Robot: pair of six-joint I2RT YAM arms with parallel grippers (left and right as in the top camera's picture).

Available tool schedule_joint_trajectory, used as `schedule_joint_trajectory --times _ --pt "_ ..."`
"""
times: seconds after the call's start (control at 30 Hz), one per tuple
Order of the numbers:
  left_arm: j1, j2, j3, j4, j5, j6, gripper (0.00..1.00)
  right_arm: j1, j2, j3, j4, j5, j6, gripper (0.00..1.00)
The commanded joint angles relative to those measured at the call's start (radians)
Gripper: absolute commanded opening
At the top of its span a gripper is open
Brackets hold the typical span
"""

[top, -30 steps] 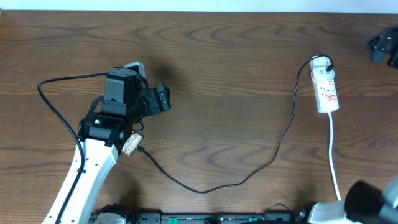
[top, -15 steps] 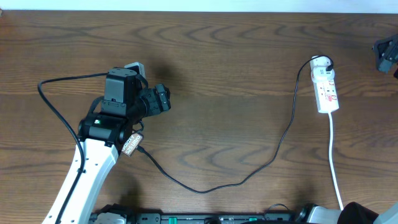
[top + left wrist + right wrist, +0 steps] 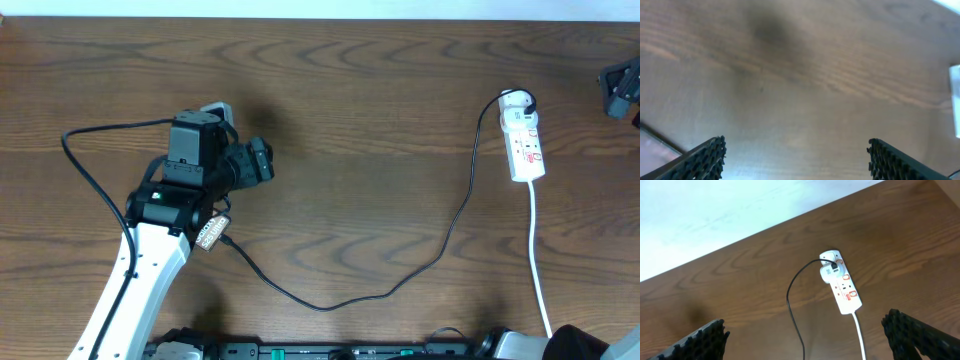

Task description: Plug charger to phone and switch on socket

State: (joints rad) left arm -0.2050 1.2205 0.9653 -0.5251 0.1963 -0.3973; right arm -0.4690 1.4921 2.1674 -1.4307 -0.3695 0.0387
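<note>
Moved: the right arm (image 3: 622, 88) has pulled most of its dark bulk out of the overhead view's lower right corner. The left arm (image 3: 160, 210), charger and socket lie as before.
Left hand (image 3: 795, 150): released, fingers wide apart, only bare bench (image 3: 380, 100) between them.
Right hand (image 3: 805, 335): released, empty, well above the socket.
Socket (image 3: 524, 140): far right of the bench, a white plug head (image 3: 829, 272) seated in its top end. Switch position too small to tell.
Charger (image 3: 455, 225): runs from that plug head in a long loop to the left arm. Its tip shows beside the arm, at the phone's edge.
Phone (image 3: 655, 147): probably the flat slab edge at the left wrist view's lower left. Partly hidden in the overhead view.
Progress: mains end plugged in. Phone connection not certain, and the switch likely remains to be pressed.
</note>
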Motion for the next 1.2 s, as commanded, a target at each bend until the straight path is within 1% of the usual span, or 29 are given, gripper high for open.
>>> schedule_joint_trajectory --times 0.0,0.17,0.3,0.43,0.6,0.67,0.73,0.8,0.9,1.13,1.17 --pt "-0.005 -0.009 0.017 -0.021 -0.034 0.011 0.89 0.003 -0.003 0.006 -0.003 0.001 0.009 0.99" --pt "-0.014 -0.069 -0.034 -0.014 -0.07 0.011 0.89 0.003 -0.002 0.006 -0.003 0.001 0.009 0.99" --pt "-0.026 -0.164 -0.117 0.061 -0.134 0.011 0.89 0.003 -0.002 0.006 -0.003 0.001 0.009 0.99" --pt "-0.037 -0.33 -0.286 0.272 -0.221 0.016 0.89 0.003 -0.002 0.006 -0.003 0.001 0.009 0.99" --pt "-0.037 -0.57 -0.537 0.646 -0.224 0.192 0.89 0.003 -0.002 0.006 -0.003 0.001 0.009 0.99" --pt "-0.036 -0.666 -0.631 0.772 -0.224 0.269 0.89 0.003 -0.002 0.006 -0.003 0.001 0.009 0.99" --pt "-0.029 -0.754 -0.709 0.852 -0.224 0.321 0.89 0.003 -0.002 0.006 -0.003 0.001 0.009 0.99" --pt "-0.003 -0.829 -0.768 0.88 -0.223 0.325 0.89 0.003 -0.002 0.006 -0.003 0.001 0.009 0.99" --pt "0.056 -0.919 -0.839 0.883 -0.191 0.322 0.89 0.003 -0.002 0.006 -0.003 0.001 0.009 0.99" --pt "0.19 -1.063 -0.956 0.882 -0.106 0.314 0.89 0.003 -0.002 0.006 -0.003 0.001 0.009 0.99" --pt "0.201 -1.083 -0.961 0.856 -0.095 0.314 0.89 0.003 -0.002 0.006 -0.003 0.001 0.009 0.99"
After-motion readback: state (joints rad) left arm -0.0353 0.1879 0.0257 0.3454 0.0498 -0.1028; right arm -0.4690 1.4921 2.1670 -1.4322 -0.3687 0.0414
